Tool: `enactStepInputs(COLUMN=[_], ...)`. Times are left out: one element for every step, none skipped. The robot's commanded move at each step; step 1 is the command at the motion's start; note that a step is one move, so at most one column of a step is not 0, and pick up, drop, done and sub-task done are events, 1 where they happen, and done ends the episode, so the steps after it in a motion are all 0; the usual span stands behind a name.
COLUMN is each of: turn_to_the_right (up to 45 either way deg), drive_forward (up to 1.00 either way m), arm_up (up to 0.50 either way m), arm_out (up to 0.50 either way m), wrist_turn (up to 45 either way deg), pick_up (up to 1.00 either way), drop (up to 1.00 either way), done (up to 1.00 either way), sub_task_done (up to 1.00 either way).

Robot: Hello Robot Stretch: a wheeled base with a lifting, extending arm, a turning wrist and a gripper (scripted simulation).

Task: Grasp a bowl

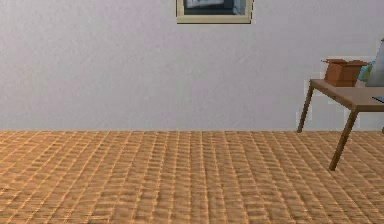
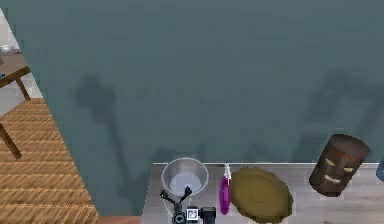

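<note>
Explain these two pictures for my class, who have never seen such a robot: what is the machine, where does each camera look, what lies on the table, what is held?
The machine is a simulated wheeled robot with one extending arm and a two-finger gripper. The forward view looks ahead from the robot: wooden floor, grey wall, a framed picture, and a side table carrying a brown box. The arm side view looks sideways, where the arm reaches. There a tabletop bears a pale bowl, a purple object, a round brown dish and a dark carved figure. The gripper shows at the bottom edge near the bowl; its fingers are open and it holds nothing.
</note>
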Motion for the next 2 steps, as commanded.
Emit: enactStepInputs(turn_to_the_right=[0.0,0.0], drive_forward=[0.00,0.00], arm_up=[0.00,0.10], arm_out=[0.00,0.00], wrist_turn=[0.0,0.0], pick_up=[1.00,0.00], drop=[0.00,0.00], done=[0.00,0.00], sub_task_done=[0.00,0.00])
